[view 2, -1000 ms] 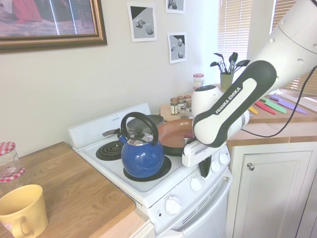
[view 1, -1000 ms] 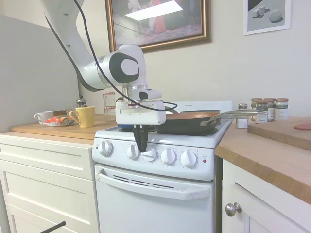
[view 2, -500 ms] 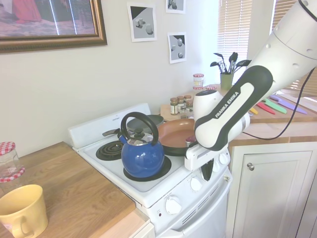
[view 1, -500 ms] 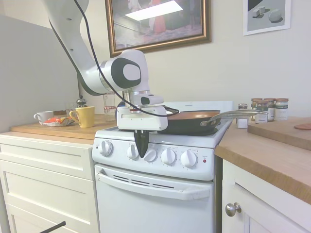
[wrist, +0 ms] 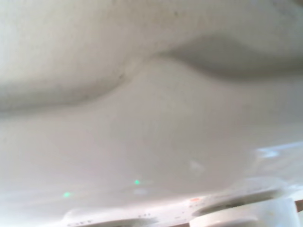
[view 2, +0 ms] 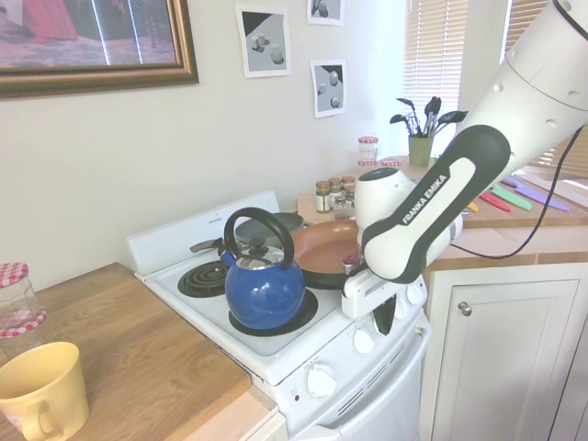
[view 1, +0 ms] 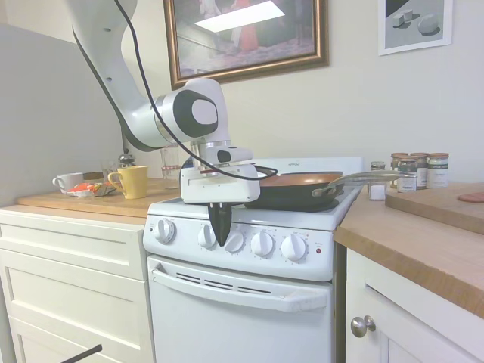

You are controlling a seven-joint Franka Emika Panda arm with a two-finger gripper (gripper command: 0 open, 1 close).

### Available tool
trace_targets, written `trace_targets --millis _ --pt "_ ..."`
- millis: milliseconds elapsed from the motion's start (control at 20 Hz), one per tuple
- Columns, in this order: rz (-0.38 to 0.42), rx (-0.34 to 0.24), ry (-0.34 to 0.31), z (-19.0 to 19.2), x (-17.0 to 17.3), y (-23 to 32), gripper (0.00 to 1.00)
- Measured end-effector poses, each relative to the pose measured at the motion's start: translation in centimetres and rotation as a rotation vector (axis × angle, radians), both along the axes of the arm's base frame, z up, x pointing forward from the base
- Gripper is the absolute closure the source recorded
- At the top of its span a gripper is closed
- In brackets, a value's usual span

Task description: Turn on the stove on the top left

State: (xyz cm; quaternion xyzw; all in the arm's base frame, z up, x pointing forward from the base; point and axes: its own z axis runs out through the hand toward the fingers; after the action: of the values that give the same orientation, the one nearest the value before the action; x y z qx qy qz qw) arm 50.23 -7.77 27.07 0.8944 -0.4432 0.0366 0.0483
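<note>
The white stove [view 1: 242,302] stands between the counters, with a row of round white knobs [view 1: 262,243] and a small red light [view 1: 318,250] on its front panel. My gripper [view 1: 219,236] points down in front of that panel. Its dark fingers are shut into one wedge between the second knob [view 1: 204,236] and the third knob [view 1: 236,242] from the left, holding nothing. The second exterior view shows my gripper [view 2: 385,320] at the stove's front edge and the bare back-left coil [view 2: 204,278]. The wrist view is a white blur with knob tops [wrist: 246,215].
A blue kettle [view 2: 264,289] sits on the front-left burner and a dark pan [view 1: 291,189] on the right side. A yellow mug [view 1: 134,181] stands on the left counter, spice jars [view 1: 417,171] on the right. White cabinets [view 1: 72,295] flank the stove.
The hand has sunk a little and tilted slightly. The fingers have stayed at the gap left of the third knob. Kettle and pan have not moved.
</note>
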Motion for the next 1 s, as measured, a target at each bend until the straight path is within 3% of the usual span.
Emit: trace_targets --millis 650,700,1000 --pt "0.008 0.04 -0.052 3.9 -1.4 0.5 1.0" --pt "0.005 0.05 -0.049 4.1 -1.5 0.6 0.0" --pt "0.002 0.067 -0.055 5.4 -1.7 1.1 0.0"
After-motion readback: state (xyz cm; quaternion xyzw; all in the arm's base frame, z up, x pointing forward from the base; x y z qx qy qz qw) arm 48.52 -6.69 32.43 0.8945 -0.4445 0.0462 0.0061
